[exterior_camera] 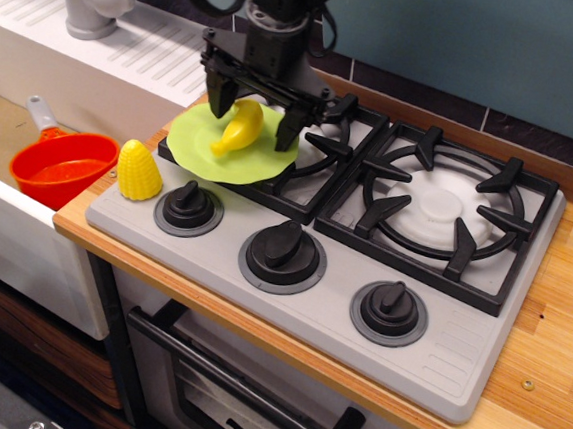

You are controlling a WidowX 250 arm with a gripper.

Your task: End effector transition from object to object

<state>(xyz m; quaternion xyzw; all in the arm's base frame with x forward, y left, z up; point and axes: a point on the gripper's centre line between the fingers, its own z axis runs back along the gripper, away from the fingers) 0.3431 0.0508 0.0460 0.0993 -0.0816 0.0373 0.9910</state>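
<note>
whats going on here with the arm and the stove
A single robot arm hangs its black gripper over the back-left burner of a toy stove. Its two prongs point down on either side of a yellow banana that lies on a green plate. The plate sits on the burner grate, sticking out over its front-left corner. A yellow corn cob stands at the stove's left edge, beside an orange pot in the sink.

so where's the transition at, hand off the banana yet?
Done: the banana lies on the green plate over the left burner. In hand: the hand hovers open around the banana's upper end, prongs either side. Left: clear it and travel to another object, maybe the corn.
</note>
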